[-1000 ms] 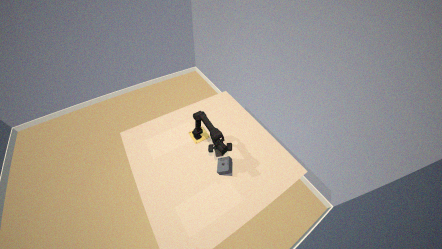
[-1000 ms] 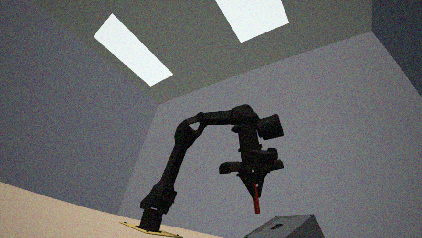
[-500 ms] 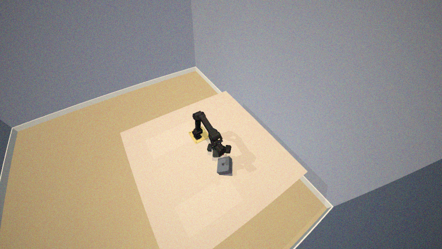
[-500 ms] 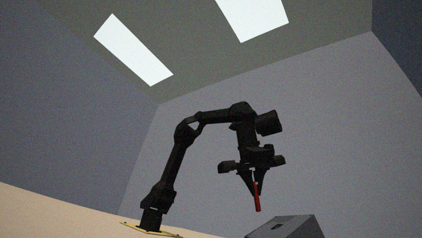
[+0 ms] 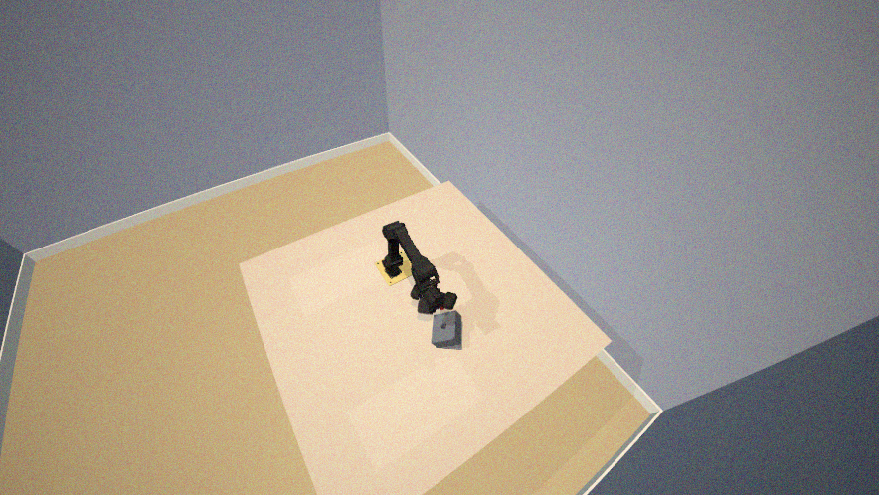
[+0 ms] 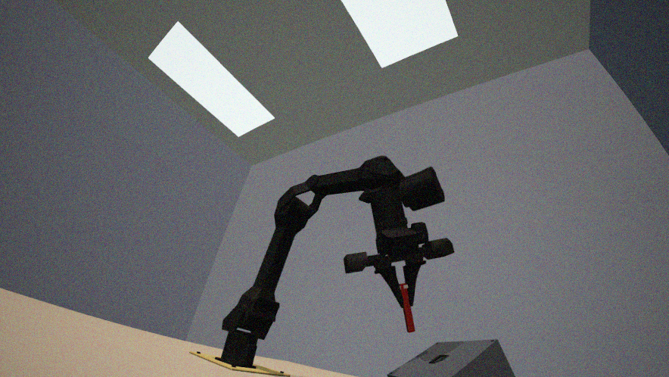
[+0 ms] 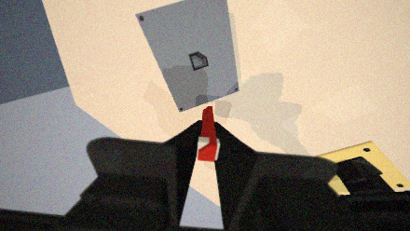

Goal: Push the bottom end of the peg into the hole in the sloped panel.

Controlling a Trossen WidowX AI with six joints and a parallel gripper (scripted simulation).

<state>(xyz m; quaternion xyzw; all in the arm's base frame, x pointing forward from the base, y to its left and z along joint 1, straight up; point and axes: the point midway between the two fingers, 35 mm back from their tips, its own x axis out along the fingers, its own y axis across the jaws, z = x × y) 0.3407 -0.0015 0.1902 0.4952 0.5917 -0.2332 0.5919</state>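
My gripper is shut on the red peg, whose lower end sticks out below the fingertips, in the air above the grey block with the sloped panel. The peg has flat sides and a small white patch near its upper end. It is slightly tilted in the exterior view. The sloped panel has one dark, five-sided hole, which also shows in the exterior view. In the wrist view the peg's tip lies below the panel's near edge, apart from the hole.
The yellow base plate carries the arm's base on the pale table. The arm's shadow falls on the table and across part of the panel. Small dark screws sit at the panel's corners.
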